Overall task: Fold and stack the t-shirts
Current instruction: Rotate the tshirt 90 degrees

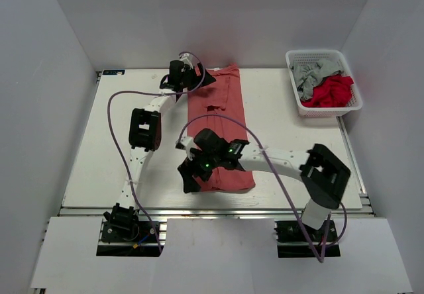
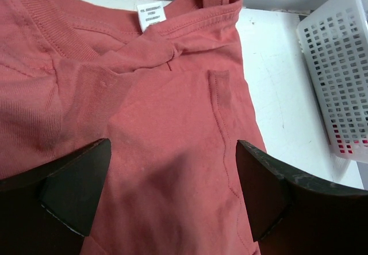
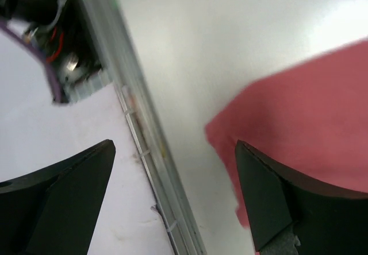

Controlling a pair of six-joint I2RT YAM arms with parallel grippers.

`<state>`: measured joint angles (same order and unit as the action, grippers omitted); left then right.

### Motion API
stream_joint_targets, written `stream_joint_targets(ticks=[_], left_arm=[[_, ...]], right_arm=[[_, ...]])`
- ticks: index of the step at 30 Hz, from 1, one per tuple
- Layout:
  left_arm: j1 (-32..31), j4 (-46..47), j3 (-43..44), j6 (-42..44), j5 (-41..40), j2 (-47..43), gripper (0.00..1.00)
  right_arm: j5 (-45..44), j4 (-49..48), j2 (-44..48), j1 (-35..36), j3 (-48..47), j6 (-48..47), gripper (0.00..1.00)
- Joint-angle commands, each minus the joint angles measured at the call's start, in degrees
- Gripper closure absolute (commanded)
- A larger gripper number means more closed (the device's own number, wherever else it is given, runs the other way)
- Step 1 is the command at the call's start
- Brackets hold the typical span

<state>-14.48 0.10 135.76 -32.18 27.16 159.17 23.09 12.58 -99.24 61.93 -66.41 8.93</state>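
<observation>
1. A white table (image 1: pixel 285 148) sits inside plain white walls, with the two arm bases at its 6 o'clock edge.
2. A salmon-red t-shirt (image 1: pixel 228 102) lies flat near the table's middle. It is folded into a long strip running from 12 to 6 o'clock, with the collar at the 12 o'clock end.
3. The left gripper (image 2: pixel 172 151) hangs over the collar end. Its jaws are spread wide and hold nothing, and cloth fills the gap below them. A white label (image 2: pixel 150 16) shows inside the neckline.
4. The right gripper (image 3: pixel 175 149) is at the strip's 7 o'clock corner, near the table's metal edge rail (image 3: pixel 144 146). Its jaws are also parted and empty. The blurred corner of the shirt shows between the fingers in the view, and I cannot tell whether they touch it.
5. At 2 o'clock, well apart from the shirt, a white mesh basket (image 1: pixel 324 110) holds a gray garment (image 1: pixel 311 72) and a bright red garment (image 1: pixel 331 92).
</observation>
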Motion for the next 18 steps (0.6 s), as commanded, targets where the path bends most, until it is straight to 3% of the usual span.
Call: stream_joint_targets(ticks=[1, 9, 13, 15, 17, 18], left_arm=[[-0.29, -5.99, 0.55, 0.62, -2.28, -4.39, 0.0], [-0.29, -9.41, -1.46, 3.7, -0.09, -14.14, 0.0], [-1.51, -17.83, -8.03, 10.81, -2.35, -23.71, 0.0], [-2.04, -28.53, -11.21, 13.71, -7.79, -32.81, 0.0], [-4.14, -30.34, -26.01, 14.25, -14.55, -42.93, 0.0], [-4.76, -27.11, -41.83, 13.04, -18.77, -48.9, 0.0]], right_arm=[[-13.98, -1.24, 8.0, -0.49, 1.54, 5.39, 0.1], [-34.15, 4.38, 22.49, -2.34, 11.03, 20.66, 0.1], [-41.89, 7.89, 26.9, -4.89, 16.57, 25.78, 0.1], [-44.17, 8.86, 29.79, -6.63, 20.77, 28.76, 0.1], [-46.46, 8.95, 31.29, -7.96, 25.25, 30.44, 0.1], [-46.56, 8.95, 32.96, -9.97, 25.89, 30.62, 0.1]])
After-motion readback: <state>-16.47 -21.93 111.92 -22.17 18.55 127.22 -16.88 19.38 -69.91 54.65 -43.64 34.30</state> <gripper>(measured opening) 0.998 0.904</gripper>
